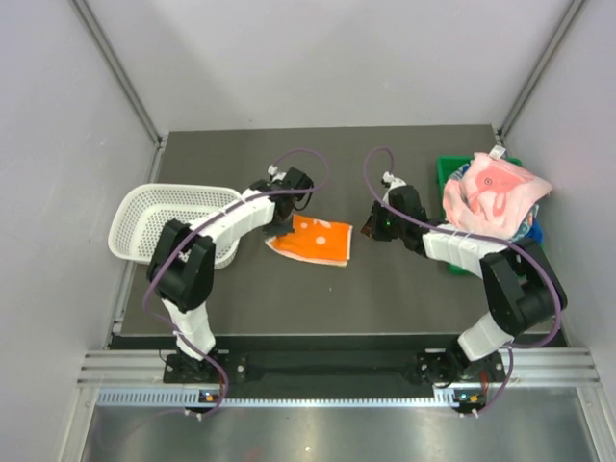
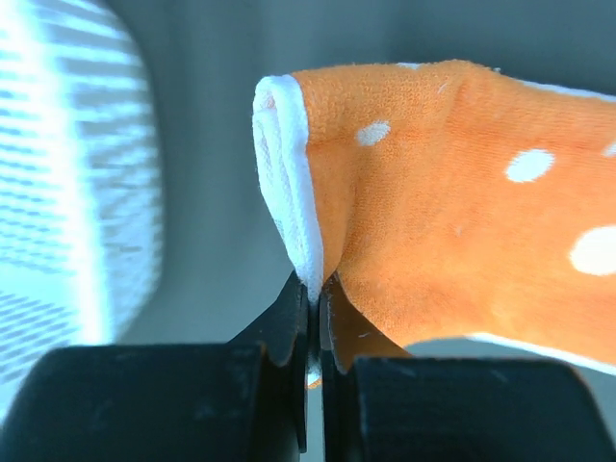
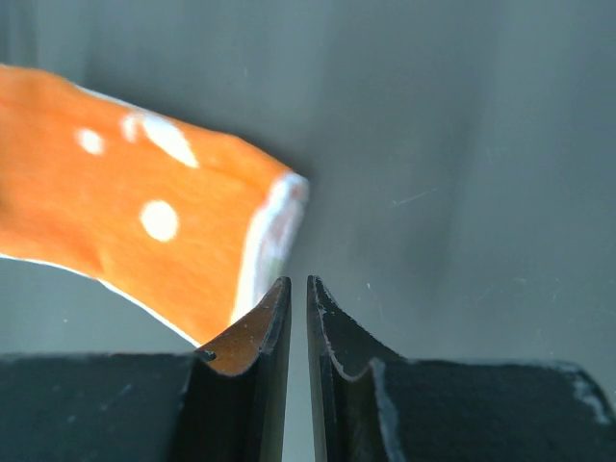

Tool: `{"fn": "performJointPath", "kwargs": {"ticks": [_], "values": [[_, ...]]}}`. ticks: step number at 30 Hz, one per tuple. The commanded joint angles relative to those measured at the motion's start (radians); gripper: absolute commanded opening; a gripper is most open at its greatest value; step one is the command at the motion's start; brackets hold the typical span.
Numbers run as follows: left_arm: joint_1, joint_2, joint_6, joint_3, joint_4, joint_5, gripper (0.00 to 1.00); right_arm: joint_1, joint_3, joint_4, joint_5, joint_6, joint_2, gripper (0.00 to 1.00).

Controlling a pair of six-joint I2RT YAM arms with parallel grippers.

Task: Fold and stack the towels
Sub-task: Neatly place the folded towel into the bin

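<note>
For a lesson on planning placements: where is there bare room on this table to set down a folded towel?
Free: the far strip of table between basket and green bin; and the near strip between orange towel and the table's front edge. Crowded: the centre around the towel, and the right edge, with the bin's towel pile.

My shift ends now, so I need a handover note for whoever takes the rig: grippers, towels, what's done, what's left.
Left gripper: jaws shut on a corner of the orange towel, which lies mid-table.
Right gripper: jaws close together, empty, near the towel's other end.
Pink towel and others are heaped on the green bin, far right.
Done: no stack visible yet.
Left: finish folding the orange towel, then fold and stack the rest.
</note>
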Motion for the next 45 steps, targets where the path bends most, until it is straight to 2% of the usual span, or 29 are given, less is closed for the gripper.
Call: {"fn": "performJointPath", "kwargs": {"ticks": [1, 10, 17, 22, 32, 36, 45], "values": [[0.014, -0.130, 0.058, 0.078, -0.136, -0.230, 0.00, -0.006, -0.012, 0.062, -0.025, 0.011, -0.044, 0.13], [0.168, -0.280, 0.128, 0.083, -0.147, -0.278, 0.00, 0.003, -0.023, 0.082, -0.045, 0.025, -0.047, 0.13], [0.355, -0.346, 0.253, -0.032, -0.035, -0.279, 0.00, 0.009, -0.022, 0.088, -0.054, 0.029, -0.031, 0.12], [0.425, -0.357, 0.348, -0.104, 0.068, -0.272, 0.00, 0.012, -0.022, 0.094, -0.058, 0.031, -0.025, 0.12], [0.497, -0.310, 0.506, -0.189, 0.318, -0.307, 0.00, 0.014, -0.029, 0.097, -0.055, 0.032, -0.030, 0.12], [0.501, -0.325, 0.665, -0.285, 0.499, -0.327, 0.00, 0.014, -0.031, 0.097, -0.054, 0.031, -0.038, 0.12], [0.621, -0.195, 0.692, -0.310, 0.620, -0.326, 0.00, 0.014, -0.034, 0.099, -0.057, 0.032, -0.044, 0.12]]}}
